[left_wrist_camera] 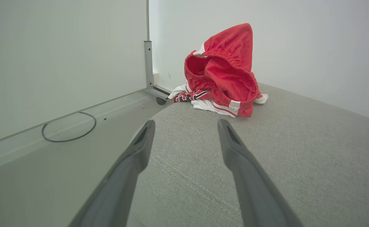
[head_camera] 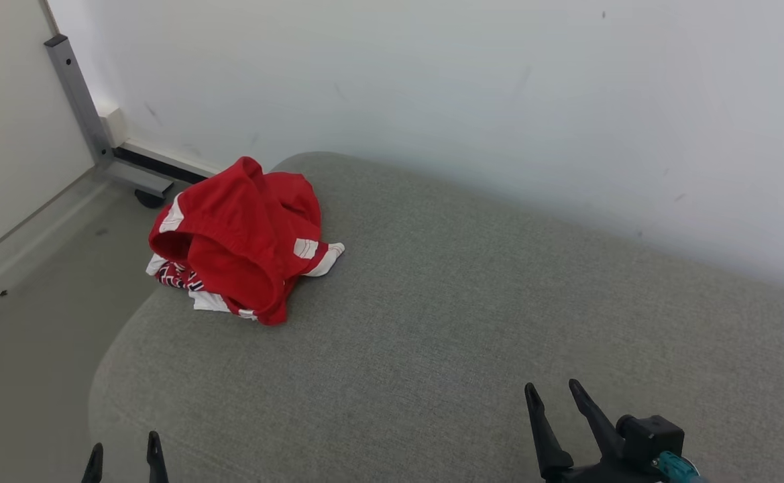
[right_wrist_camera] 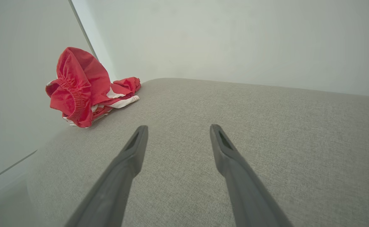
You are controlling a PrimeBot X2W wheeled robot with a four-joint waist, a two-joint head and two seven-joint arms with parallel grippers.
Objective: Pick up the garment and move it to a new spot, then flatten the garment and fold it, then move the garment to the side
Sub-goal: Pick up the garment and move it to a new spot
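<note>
The red shorts [head_camera: 237, 235] sit in a crumpled heap at the far left corner of the grey cushion [head_camera: 432, 322], their white-trimmed hem and a patterned fold spilling just past the cushion's left edge. Both claws hang over the cushion's near edge, well apart from the heap. The left gripper [left_wrist_camera: 186, 123] has its fingers spread wide and holds nothing, and the right gripper [right_wrist_camera: 178, 127] is likewise wide and empty.

The main hazard, as I judge it, is that overhang. A pinch that nudges the pile before closing could tip it off the cushion's left edge onto the floor [head_camera: 29, 322] beside the cushion, down by the metal leg and caster [head_camera: 150, 196], where reaching it would be awkward. The heap stands tall and loose, with the elastic waistband [left_wrist_camera: 217, 56] looped on top. A grasp on that loop alone may lift one layer and leave the rest dragging, or the slick fabric could slip out mid-carry. Coming in too low risks driving the fingertips into the cushion's weave. A single-point lift would also let the shorts twist, which would make flattening harder
</note>
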